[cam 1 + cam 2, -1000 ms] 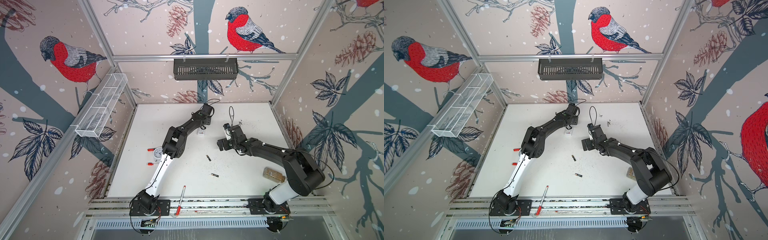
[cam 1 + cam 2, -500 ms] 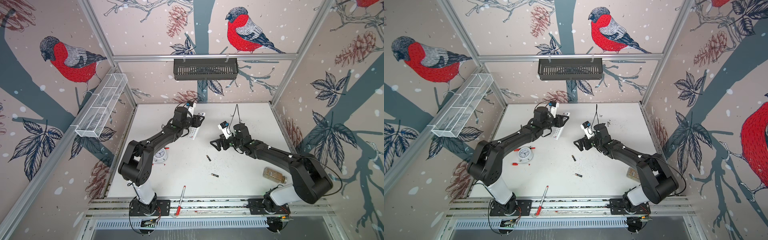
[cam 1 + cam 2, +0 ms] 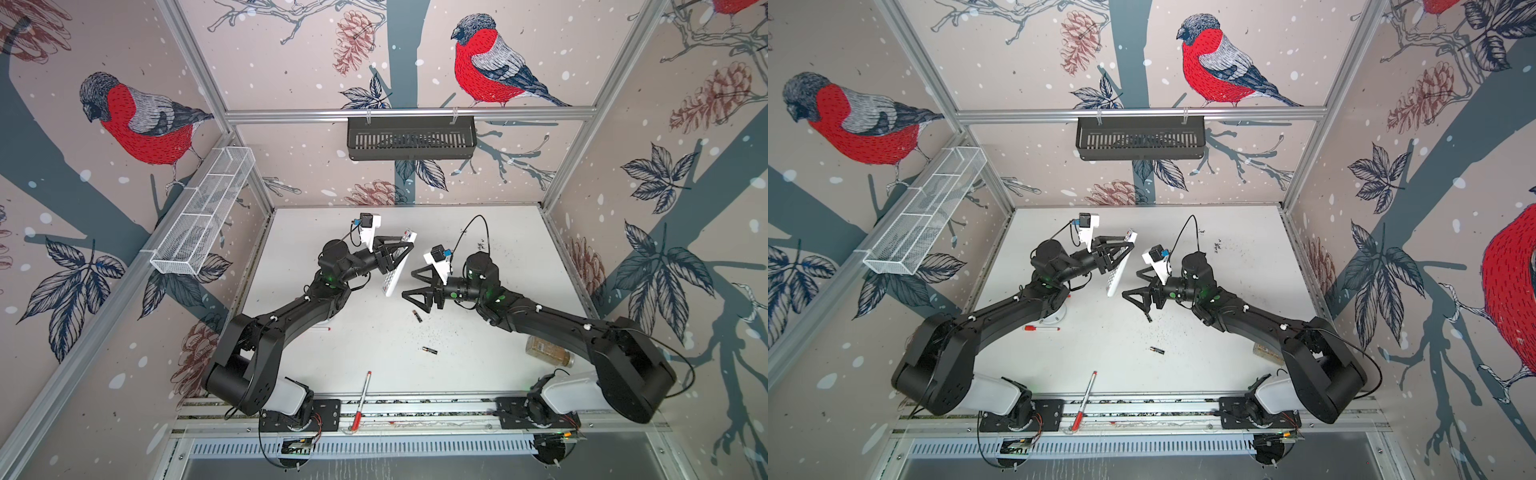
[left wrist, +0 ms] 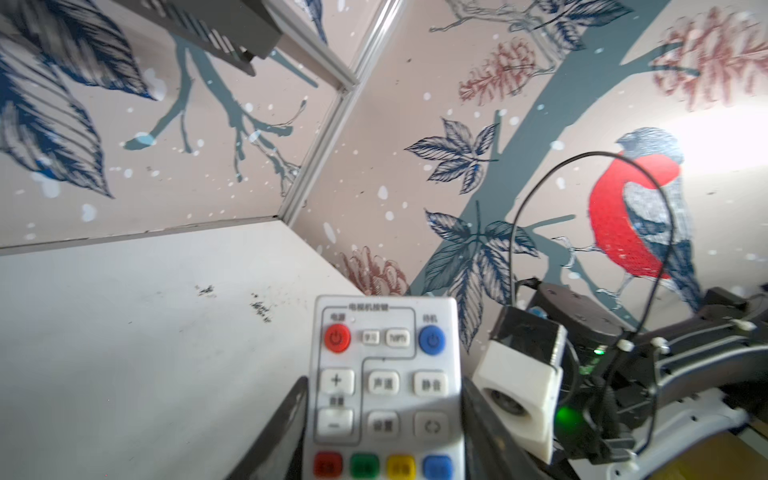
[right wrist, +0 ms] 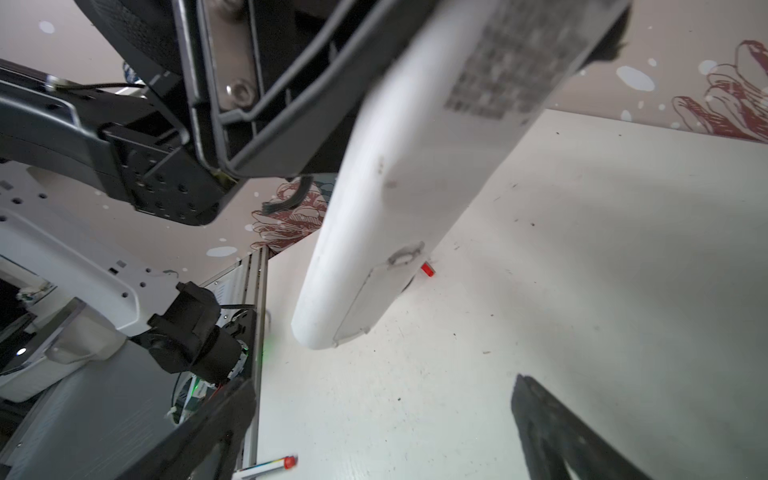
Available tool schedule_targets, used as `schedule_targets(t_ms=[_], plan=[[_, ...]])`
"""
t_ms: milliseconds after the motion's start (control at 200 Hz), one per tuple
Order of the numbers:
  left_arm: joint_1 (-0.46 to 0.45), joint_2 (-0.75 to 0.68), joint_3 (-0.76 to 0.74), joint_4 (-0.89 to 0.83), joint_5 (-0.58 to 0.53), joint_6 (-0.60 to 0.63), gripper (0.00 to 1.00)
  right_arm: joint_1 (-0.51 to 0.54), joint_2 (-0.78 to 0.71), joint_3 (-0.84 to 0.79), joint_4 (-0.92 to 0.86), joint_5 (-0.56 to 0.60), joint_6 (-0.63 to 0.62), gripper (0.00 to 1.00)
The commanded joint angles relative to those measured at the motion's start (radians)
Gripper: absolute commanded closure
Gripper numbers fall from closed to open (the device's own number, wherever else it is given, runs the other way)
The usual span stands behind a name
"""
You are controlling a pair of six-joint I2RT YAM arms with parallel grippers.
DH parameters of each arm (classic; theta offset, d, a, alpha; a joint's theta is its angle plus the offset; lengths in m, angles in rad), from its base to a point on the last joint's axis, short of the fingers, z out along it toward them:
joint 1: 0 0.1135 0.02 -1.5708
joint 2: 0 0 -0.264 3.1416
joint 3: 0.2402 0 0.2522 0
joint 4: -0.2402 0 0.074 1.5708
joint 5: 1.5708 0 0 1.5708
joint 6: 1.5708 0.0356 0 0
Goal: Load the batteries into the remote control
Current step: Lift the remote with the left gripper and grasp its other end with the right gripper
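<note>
So now the left gripper [image 3: 400,254] holds the remote [image 3: 392,280] lifted off the table [image 3: 374,357], its cover [image 5: 365,297] facing the wide-open right gripper [image 3: 409,284], batteries [image 3: 417,316] waiting below.

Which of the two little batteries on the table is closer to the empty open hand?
The rear battery, right by the right hand in a top view; the front battery lies apart, nearer the red-and-white pen.
</note>
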Motion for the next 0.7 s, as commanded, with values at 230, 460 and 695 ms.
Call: schedule_targets(t_ms=[230,460,695], plan=[[0.005,0.082,-0.033,0.531,0.112,-0.316,0.69,0.000,0.076,0.058,0.197,-0.109,0.020,0.00],[0.005,0.082,-0.056,0.574,0.115,-0.338,0.69,0.011,0.167,0.107,0.313,-0.146,0.093,0.00],[0.005,0.088,-0.068,0.595,0.103,-0.332,0.68,0.044,0.224,0.136,0.418,-0.174,0.179,0.04]])
